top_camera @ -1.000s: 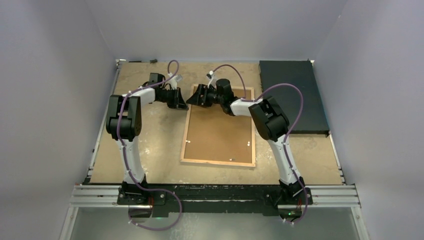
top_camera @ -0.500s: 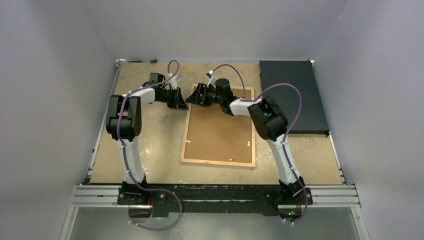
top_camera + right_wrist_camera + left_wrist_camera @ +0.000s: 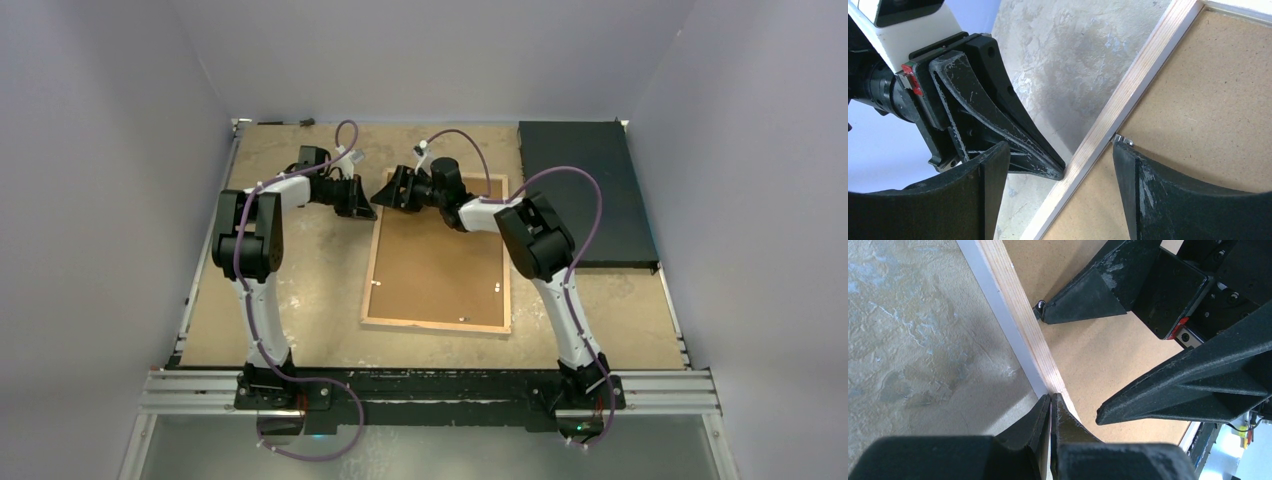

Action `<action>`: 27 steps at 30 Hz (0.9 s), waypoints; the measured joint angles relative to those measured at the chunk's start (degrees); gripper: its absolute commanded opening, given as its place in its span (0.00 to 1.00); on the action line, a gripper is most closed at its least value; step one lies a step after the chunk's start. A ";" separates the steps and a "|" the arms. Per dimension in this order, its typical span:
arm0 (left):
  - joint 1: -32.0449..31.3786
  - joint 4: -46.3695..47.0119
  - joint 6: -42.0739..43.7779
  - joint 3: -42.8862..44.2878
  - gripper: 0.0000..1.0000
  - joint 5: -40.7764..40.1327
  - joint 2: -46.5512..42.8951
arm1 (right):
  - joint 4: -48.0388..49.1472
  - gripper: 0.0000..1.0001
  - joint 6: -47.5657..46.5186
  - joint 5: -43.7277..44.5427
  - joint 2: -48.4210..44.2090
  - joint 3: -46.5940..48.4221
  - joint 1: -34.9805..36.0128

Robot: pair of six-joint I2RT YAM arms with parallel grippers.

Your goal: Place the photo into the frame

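Observation:
The frame (image 3: 436,324) lies face down mid-table, light wood back up, with a brown backing board (image 3: 440,265) in it. The photo is out of view. My left gripper (image 3: 368,211) is shut and empty, its tips (image 3: 1051,399) pressed against the frame's left wooden edge (image 3: 1013,315) near the far corner. My right gripper (image 3: 386,194) is open and straddles that same edge (image 3: 1128,100). One of its fingers (image 3: 1133,165) rests on the board at a small metal tab (image 3: 1122,139); the other (image 3: 993,170) hangs over the table beside the left fingers (image 3: 1045,160).
A black rectangular mat (image 3: 585,190) lies at the far right of the table. More small metal tabs (image 3: 497,288) sit along the frame's inner edges. Grey walls close in both sides and the back.
My right gripper has crept very slightly toward the far left. The left arm and the frame stay where they were.

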 measured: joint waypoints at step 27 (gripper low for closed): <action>0.07 -0.28 0.85 -0.48 0.00 -0.46 -0.63 | 1.20 0.77 2.58 6.34 0.07 -0.22 1.88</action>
